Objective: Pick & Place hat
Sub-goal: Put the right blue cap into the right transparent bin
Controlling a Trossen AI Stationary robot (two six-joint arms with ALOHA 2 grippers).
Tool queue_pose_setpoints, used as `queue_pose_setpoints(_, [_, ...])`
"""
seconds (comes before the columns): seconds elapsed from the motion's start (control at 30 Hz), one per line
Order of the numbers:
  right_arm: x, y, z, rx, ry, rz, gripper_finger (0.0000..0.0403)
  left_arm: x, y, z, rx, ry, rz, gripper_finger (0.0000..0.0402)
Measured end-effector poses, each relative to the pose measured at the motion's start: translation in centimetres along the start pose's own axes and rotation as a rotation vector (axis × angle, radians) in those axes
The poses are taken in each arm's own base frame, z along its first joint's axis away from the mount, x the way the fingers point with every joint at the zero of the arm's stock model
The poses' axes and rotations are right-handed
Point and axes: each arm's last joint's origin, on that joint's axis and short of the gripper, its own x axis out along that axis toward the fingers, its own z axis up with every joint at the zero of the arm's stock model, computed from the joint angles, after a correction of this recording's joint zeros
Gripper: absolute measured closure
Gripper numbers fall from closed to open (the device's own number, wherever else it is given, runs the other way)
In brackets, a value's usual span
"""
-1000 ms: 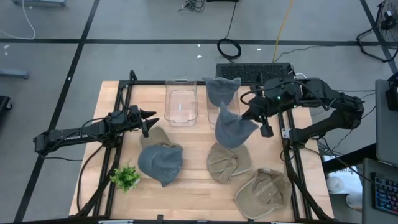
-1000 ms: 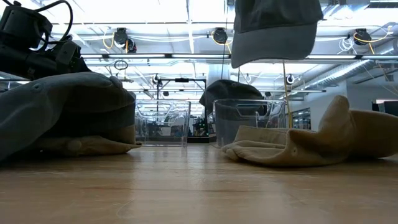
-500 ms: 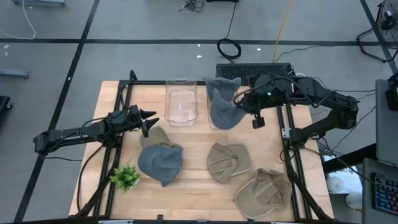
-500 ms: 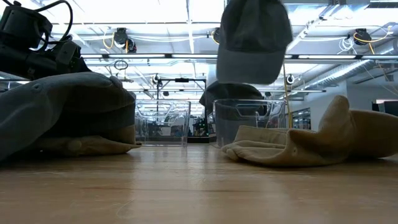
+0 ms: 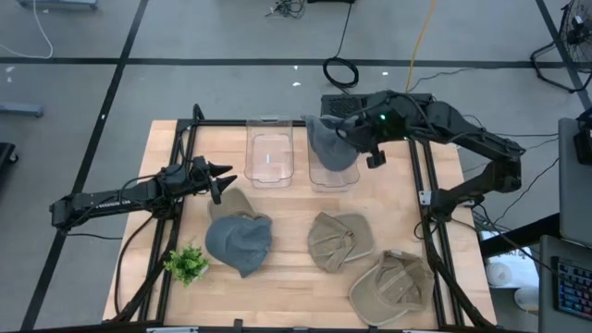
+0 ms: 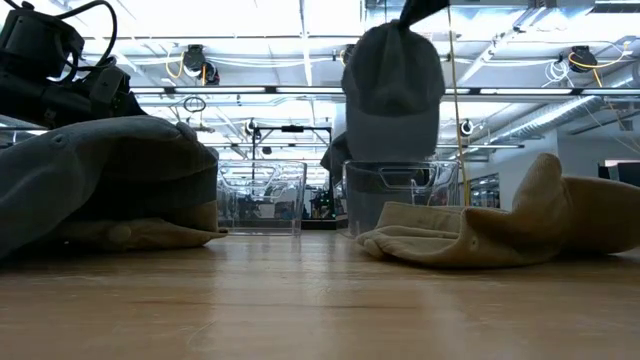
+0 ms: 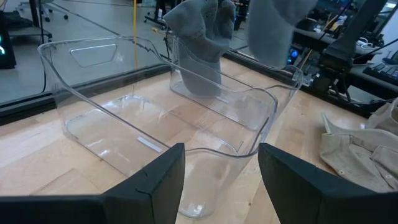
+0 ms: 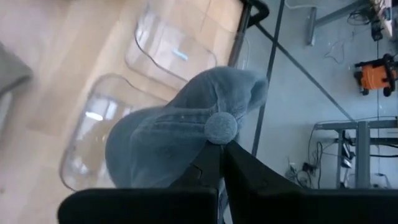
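Grey hat (image 5: 330, 146) of soft cloth, with a small button on its crown, hangs above the right clear bin (image 5: 326, 181). The right gripper (image 5: 352, 141) is closed on its top. The left gripper (image 5: 225, 176) waits with fingers apart near the left bin (image 5: 269, 156).

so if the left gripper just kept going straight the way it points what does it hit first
Probably the empty clear bin dead ahead of the open left gripper; its near rim looks closest, though depth is hard to judge.
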Motion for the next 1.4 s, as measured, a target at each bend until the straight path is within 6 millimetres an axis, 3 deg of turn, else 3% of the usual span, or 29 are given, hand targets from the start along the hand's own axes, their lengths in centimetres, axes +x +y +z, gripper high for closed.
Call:
queue_pose_setpoints(0.53, [4.7,-2.6,-1.8,-0.103,0.048,0.038,0.0403,0.0,0.0,0.0,0.0,0.0,0.0,0.0188])
queue_pose_setpoints(0.97, [8.2,-2.2,-3.8,-0.083,0.006,0.089,0.0403,0.0,0.0,0.0,0.0,0.001,0.0,0.0188])
queue_pose_setpoints(1.4, [11.6,-1.8,-7.3,-0.069,0.026,0.06,0.0403,0.0,0.0,0.0,0.0,0.0,0.0,0.0188])
